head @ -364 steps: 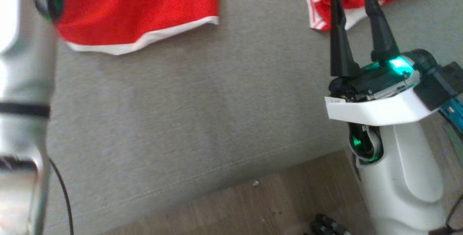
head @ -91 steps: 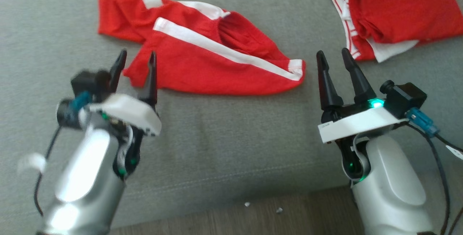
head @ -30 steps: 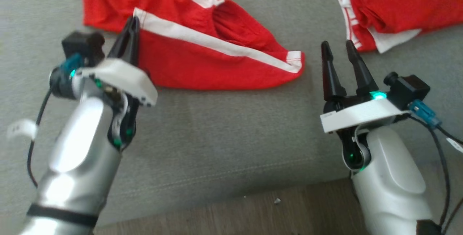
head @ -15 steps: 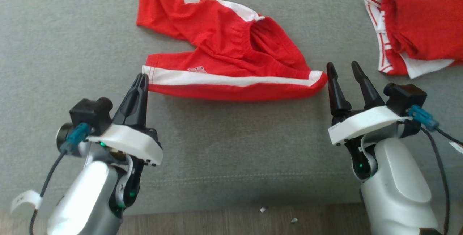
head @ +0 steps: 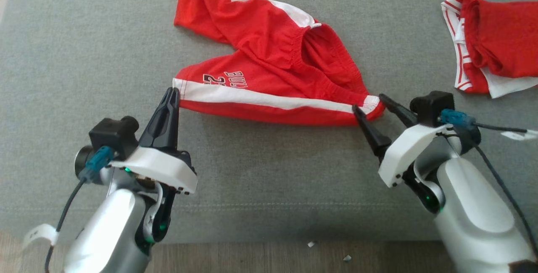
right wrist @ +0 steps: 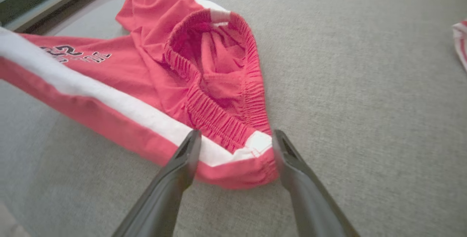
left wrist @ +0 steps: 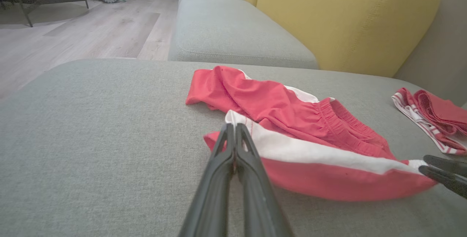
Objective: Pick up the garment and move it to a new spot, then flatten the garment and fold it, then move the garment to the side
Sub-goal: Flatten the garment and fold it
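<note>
Red shorts [head: 273, 79] on grey sofa [head: 269, 172] | my left tool [head: 171, 96] clenched on hem corner, to pull edge taut | my right tool [head: 368, 101] spread wide around waistband corner, ready to pinch

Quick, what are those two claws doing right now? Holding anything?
Left gripper: closed, pinching a hem corner of the red shorts.
Right gripper: open, fingers either side of the waistband corner, not gripping.

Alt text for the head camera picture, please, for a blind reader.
Red shorts with a white stripe lie crumpled on a grey cushion; the left gripper is shut on a leg hem, the open right gripper straddles the waistband corner. Another red garment lies far right.
</note>
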